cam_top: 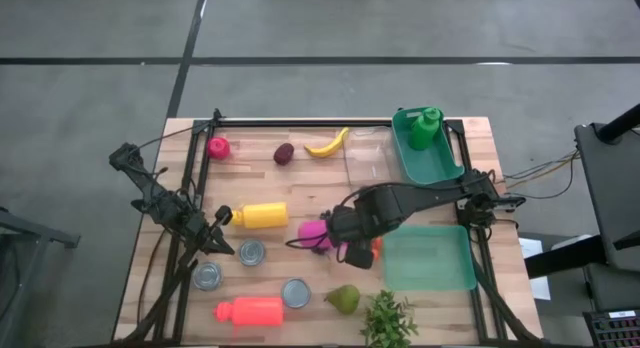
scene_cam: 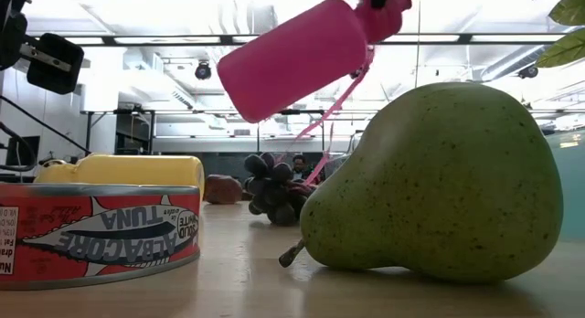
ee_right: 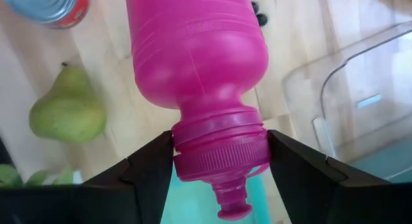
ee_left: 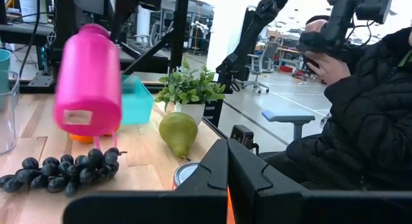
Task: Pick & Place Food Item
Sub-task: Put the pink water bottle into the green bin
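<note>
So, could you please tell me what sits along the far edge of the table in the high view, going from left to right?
Pink ball → dark plum → banana → clear container → green bin holding a green bottle.

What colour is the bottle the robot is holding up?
Bright pink bottle, clearest in the right wrist view.

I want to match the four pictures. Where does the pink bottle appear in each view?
High view: pink bottle at table centre, in the right end effector.
Low view: top centre, hanging tilted in the air.
Left wrist view: upper left, above the grapes.
Right wrist view: centre, cap between the fingers.
Shared landmark: green pear.
</note>
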Available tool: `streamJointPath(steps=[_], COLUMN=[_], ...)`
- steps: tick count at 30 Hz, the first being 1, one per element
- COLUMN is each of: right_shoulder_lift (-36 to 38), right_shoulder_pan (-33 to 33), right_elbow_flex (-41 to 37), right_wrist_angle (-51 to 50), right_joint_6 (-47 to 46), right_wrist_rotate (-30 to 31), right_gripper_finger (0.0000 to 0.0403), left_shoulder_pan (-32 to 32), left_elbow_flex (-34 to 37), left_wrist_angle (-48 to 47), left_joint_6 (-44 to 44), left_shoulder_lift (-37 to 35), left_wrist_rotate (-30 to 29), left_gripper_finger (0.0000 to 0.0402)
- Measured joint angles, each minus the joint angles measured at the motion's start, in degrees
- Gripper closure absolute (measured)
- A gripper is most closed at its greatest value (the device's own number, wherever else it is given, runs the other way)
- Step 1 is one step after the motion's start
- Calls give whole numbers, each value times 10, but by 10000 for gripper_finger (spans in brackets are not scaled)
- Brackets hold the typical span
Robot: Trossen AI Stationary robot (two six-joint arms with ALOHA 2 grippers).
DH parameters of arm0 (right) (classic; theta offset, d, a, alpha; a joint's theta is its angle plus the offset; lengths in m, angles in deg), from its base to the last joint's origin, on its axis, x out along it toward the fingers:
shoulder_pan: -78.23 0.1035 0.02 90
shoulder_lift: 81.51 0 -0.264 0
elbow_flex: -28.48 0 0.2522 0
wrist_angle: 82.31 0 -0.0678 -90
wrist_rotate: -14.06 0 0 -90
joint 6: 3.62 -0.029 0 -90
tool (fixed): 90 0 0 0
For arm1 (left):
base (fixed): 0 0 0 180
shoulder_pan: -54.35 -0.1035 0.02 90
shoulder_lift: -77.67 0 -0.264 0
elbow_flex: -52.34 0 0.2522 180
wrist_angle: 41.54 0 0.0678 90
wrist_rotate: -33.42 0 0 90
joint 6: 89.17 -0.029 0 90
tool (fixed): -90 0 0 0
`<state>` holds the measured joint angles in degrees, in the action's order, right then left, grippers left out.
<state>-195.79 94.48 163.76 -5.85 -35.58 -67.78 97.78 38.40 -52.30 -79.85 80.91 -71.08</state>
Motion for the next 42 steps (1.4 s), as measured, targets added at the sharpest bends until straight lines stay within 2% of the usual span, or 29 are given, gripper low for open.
streamJointPath(steps=[8,13,21,27,33,42], right_shoulder_lift=[7,22,1,-39,-64,-63], right_shoulder_pan=[4,15,35,48,59,75], right_elbow_flex=[0,1,1,0,0,0], right_wrist_angle=[3,42,85,97,138,173], right_joint_6=[-7,-8,-8,-9,3,19], right_wrist_rotate=[27,53,55,27,-39,-37], right_gripper_finger=[173,173,173,173,173,173], left_shoulder_pan=[0,0,0,0,0,0], left_elbow_flex=[0,0,0,0,0,0], left_wrist_angle=[0,0,0,0,0,0], left_joint_6=[0,0,0,0,0,0], left_shoulder_lift=[0,0,0,0,0,0], left_wrist_rotate=[0,0,0,0,0,0], left_gripper_finger=[402,402,402,402,402,402])
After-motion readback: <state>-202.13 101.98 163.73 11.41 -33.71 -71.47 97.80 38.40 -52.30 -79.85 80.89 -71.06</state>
